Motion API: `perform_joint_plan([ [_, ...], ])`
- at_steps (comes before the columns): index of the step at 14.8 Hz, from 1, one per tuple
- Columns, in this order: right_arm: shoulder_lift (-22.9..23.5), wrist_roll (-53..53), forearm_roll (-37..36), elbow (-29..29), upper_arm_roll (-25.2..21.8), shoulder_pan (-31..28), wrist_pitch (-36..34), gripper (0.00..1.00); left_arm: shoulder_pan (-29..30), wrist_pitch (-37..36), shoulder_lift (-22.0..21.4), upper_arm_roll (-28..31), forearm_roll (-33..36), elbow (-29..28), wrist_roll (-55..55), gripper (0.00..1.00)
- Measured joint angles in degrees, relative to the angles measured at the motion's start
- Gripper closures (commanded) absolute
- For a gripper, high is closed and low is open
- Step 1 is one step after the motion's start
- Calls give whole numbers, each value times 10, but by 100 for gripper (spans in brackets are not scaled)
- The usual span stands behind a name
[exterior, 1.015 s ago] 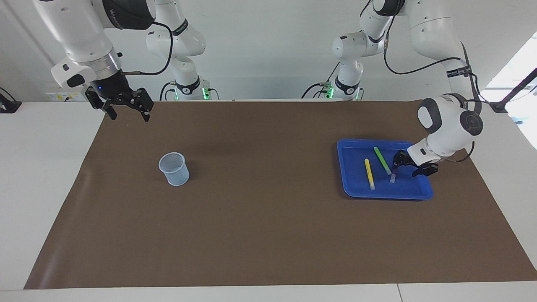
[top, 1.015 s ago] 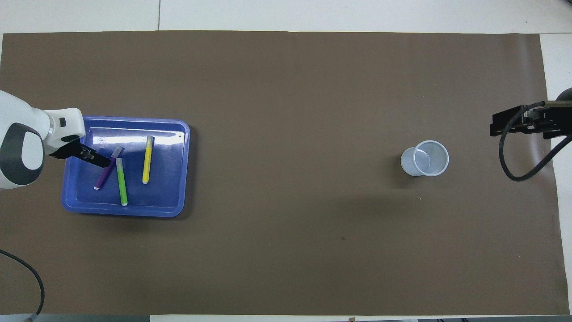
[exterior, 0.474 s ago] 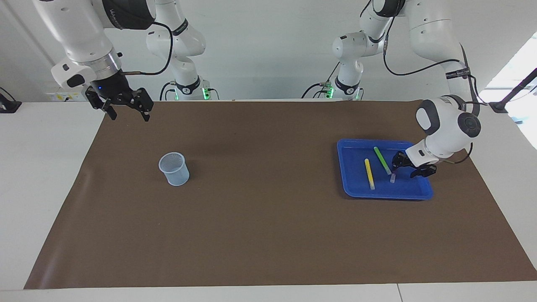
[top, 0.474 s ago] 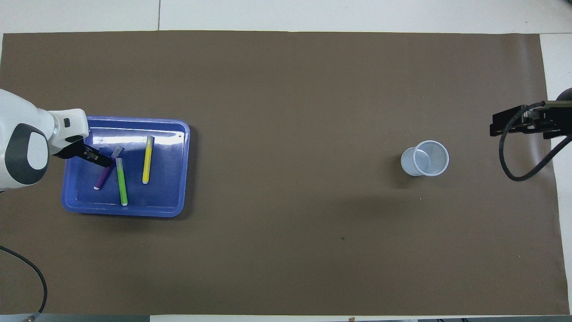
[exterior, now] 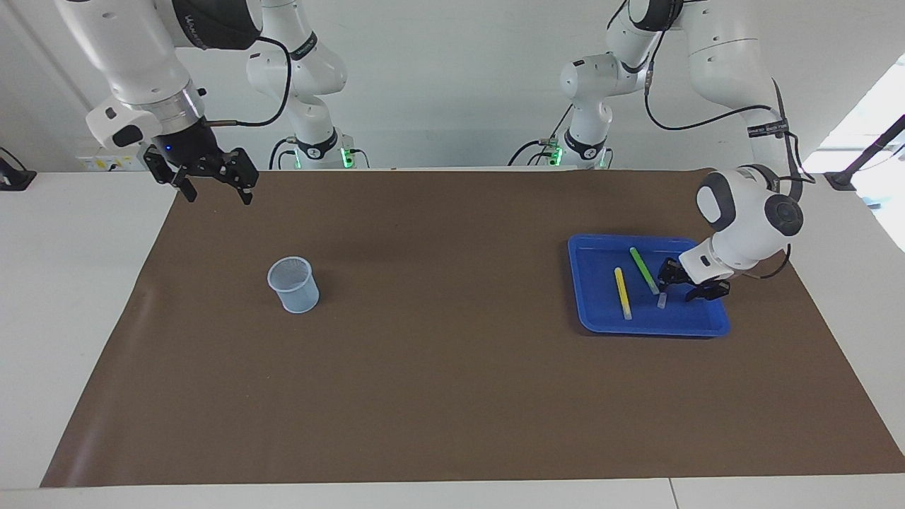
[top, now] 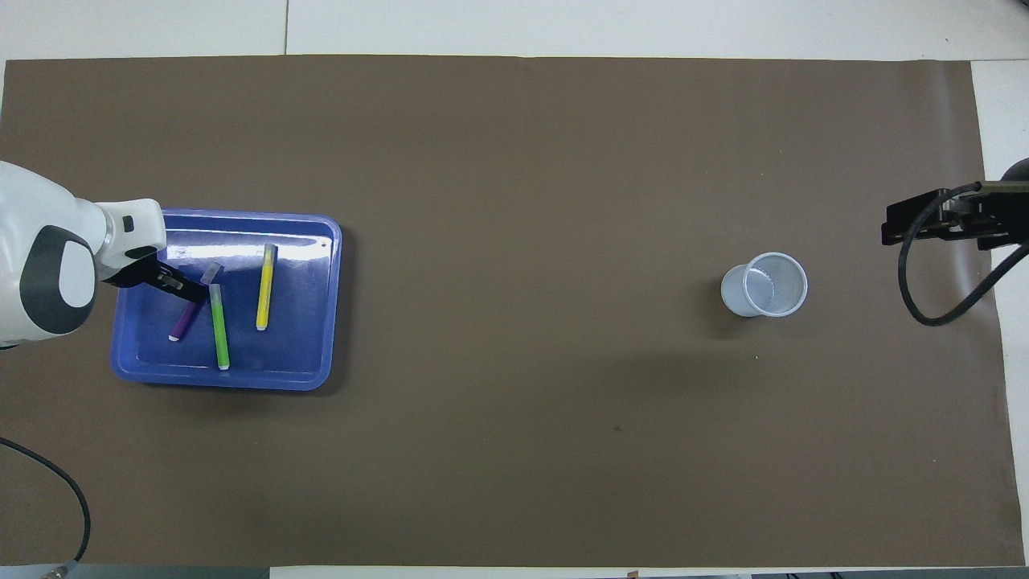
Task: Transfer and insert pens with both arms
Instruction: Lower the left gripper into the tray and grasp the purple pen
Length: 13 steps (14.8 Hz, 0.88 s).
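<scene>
Brown mat [exterior: 452,367] holds 1 cup [exterior: 293,284], 1 tray [exterior: 601,322], 3 pens [top: 219,326].

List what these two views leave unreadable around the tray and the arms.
- Purple pen: in the facing view the left end effector covers all but its pale end, so whether it is gripped cannot be told.
- Left end effector, overhead view: the white wrist hides most of it.
- Right end effector: waits raised; the overhead view's edge cuts off its arm.
- Cup: its inside shows only partly in the facing view.
</scene>
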Motion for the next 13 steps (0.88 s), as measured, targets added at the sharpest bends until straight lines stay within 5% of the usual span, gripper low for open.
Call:
perform_joint_plan([
  [6, 0, 0, 0, 0, 0, 0, 0, 0, -1, 10, -1, 0, 2, -3, -1, 100],
  [13, 0, 0, 0, 0, 0, 1, 0, 0, -2, 6, -1, 0, 2, 0, -5, 100],
])
